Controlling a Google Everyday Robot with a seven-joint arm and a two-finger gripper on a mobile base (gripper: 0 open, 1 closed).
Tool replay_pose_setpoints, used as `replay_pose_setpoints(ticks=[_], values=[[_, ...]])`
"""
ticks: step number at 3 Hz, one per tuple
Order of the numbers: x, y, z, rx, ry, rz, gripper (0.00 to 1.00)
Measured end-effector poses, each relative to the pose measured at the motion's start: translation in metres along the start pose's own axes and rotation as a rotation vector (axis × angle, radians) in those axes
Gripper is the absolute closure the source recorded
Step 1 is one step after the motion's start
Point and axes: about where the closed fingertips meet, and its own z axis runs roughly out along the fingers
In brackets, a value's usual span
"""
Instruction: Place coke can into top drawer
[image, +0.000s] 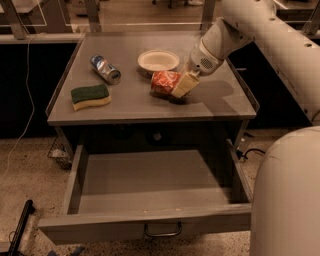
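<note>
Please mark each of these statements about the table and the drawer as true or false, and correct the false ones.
1. The top drawer is pulled open. True.
2. The coke can lies inside the drawer. False: it rests on the table top.
3. The gripper is right at the coke can, above the table top. True.
4. The blue-and-silver can stands upright. False: it lies on its side.
5. The green sponge lies on the white plate. False: it lies on the bare table top, apart from the plate.
</note>
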Motion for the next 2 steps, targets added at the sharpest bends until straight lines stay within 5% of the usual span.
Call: replay_pose_setpoints(ticks=[2], values=[[-0.003, 0.024, -0.066, 0.082, -0.037, -0.044, 1.0]])
